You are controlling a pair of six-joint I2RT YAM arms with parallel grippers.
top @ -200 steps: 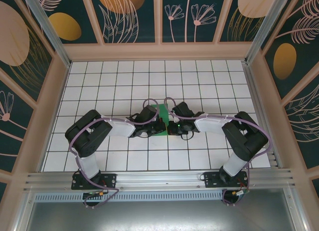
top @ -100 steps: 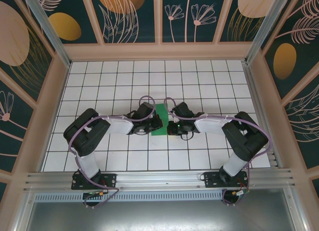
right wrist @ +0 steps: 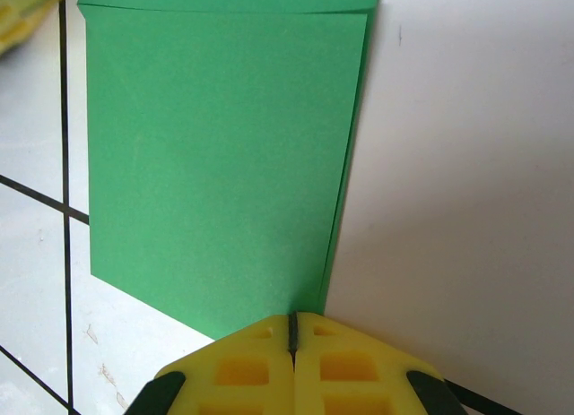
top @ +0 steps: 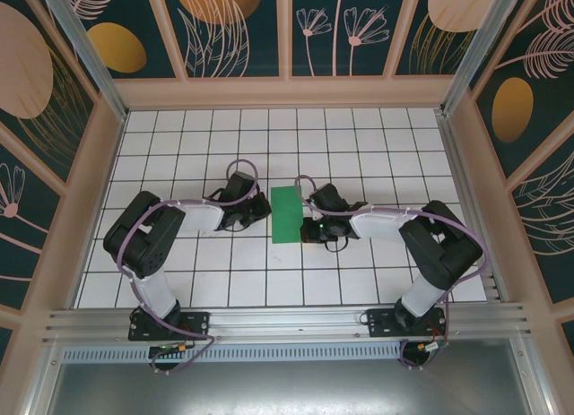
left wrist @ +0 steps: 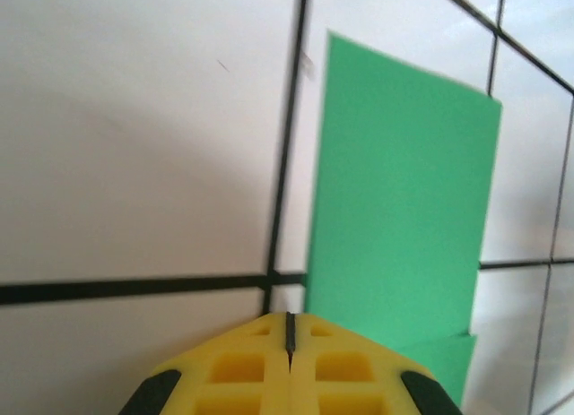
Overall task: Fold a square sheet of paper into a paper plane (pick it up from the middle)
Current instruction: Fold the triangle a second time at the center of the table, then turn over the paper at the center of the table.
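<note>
- On the tiled table (top: 179,137) the square sheet of paper (top: 287,214) lies flat as a narrow green rectangle. I judge it is folded once, in two layers.
- At the sheet's right edge the right gripper (top: 308,228) has its jaws pressed together and carries nothing. Its tip meets the paper's border, but I cannot tell if it presses down.
- Just beside the sheet's left edge the left gripper (top: 265,206) is closed too, and empty.
- Risk: the two layers do not match exactly, because a thin strip of the lower one shows along two edges. Later creases can come out crooked.
- Risk: closed fingers pushing thin paper on smooth tile can slide it instead of creasing it.
- Count: one sheet, two grippers.
</note>
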